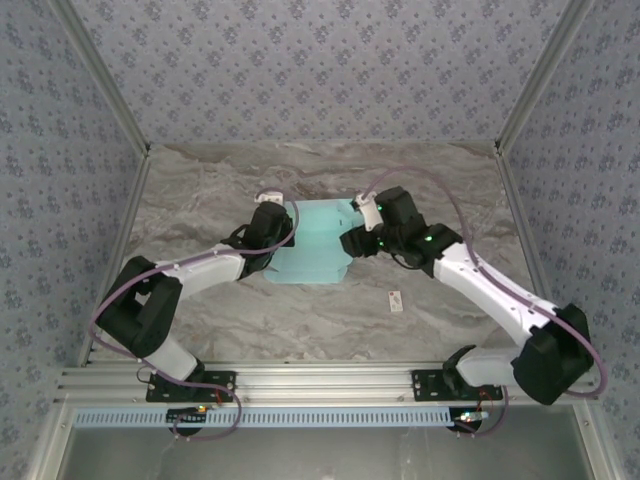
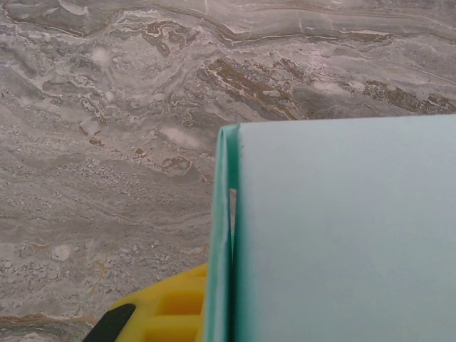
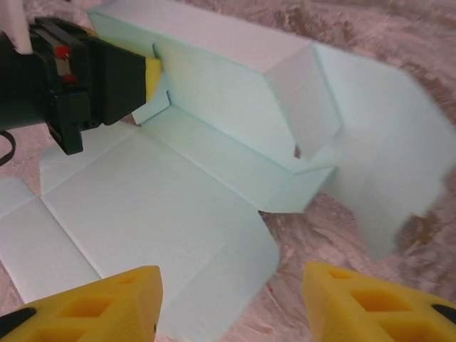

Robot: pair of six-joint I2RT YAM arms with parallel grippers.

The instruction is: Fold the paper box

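Turquoise thin-card paper box on marbled worktop: left end effector pinches its raised left wall; right end effector spread.

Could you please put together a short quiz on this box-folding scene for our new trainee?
1. True or false: the paper box already lies fully folded and closed.
2. Which gripper pinches the box's raised side wall? A) the left gripper B) the right gripper C) both
3. What small thing lies on the table, apart from the box, on the right arm's side?

Key
1. False: part of the sheet lies flat, with one side standing up.
2. A: the right gripper's fingers stand apart with nothing clamped.
3. The white tag.
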